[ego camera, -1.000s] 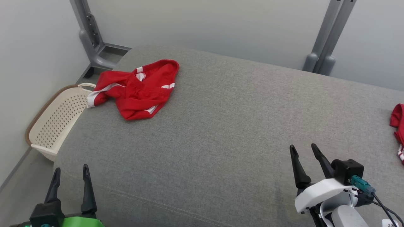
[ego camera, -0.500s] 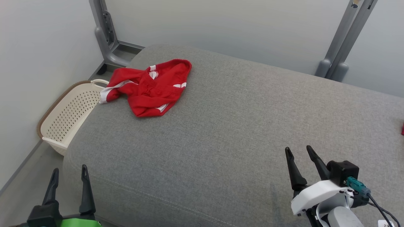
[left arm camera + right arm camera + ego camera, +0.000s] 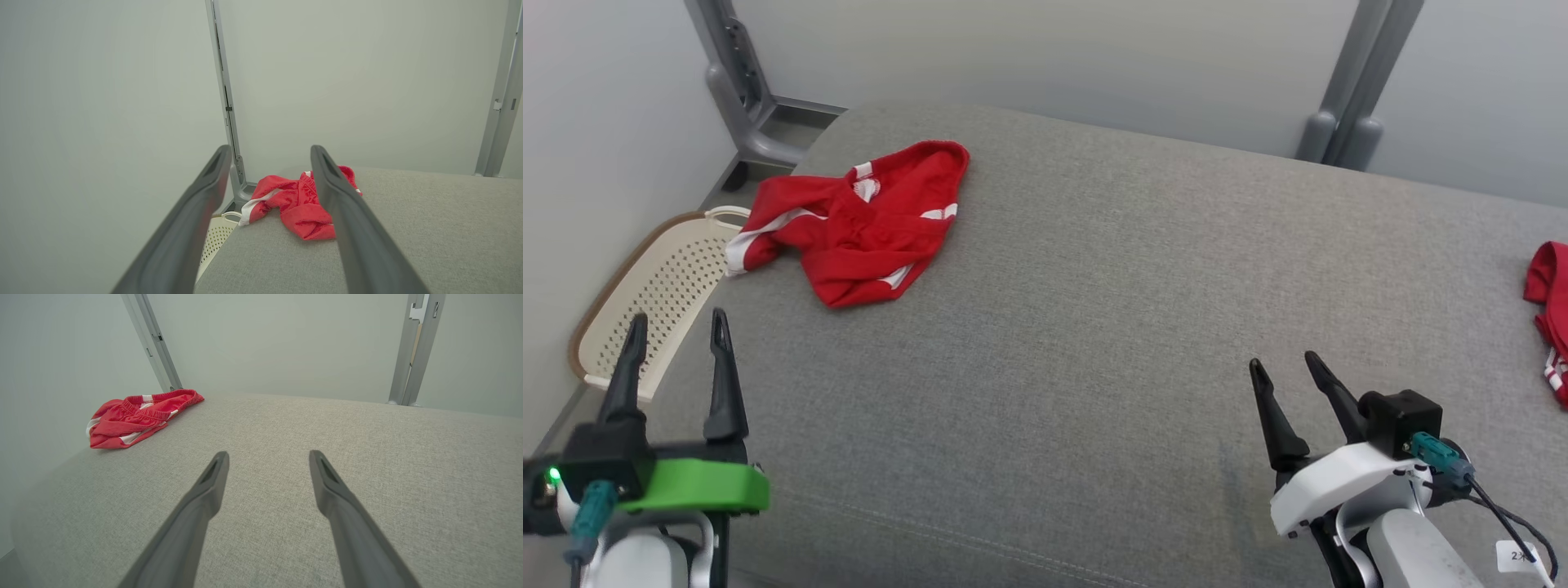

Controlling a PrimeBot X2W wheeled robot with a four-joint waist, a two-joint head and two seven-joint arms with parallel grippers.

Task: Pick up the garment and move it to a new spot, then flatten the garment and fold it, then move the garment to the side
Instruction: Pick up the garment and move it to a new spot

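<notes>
A crumpled red garment (image 3: 854, 224) with white stripes lies at the far left corner of the grey cushion (image 3: 1094, 327), one end hanging over the left edge. It also appears ahead in the left wrist view as a red garment (image 3: 296, 200) and at the upper left in the right wrist view as a red garment (image 3: 135, 418). My left gripper (image 3: 676, 327) stands open at the cushion's near left edge, well short of the garment. My right gripper (image 3: 1284, 366) is open over the near right of the cushion, with nothing between its fingers.
A cream perforated basket (image 3: 645, 294) sits on the floor left of the cushion, below the garment's hanging end. Another red cloth (image 3: 1550, 310) lies at the cushion's right edge. Grey metal posts (image 3: 1347, 90) stand by the back wall.
My left gripper has risen and come forward along the cushion's left edge, with more of its green wrist showing. The camera swung left and then back. The garment has not moved.
</notes>
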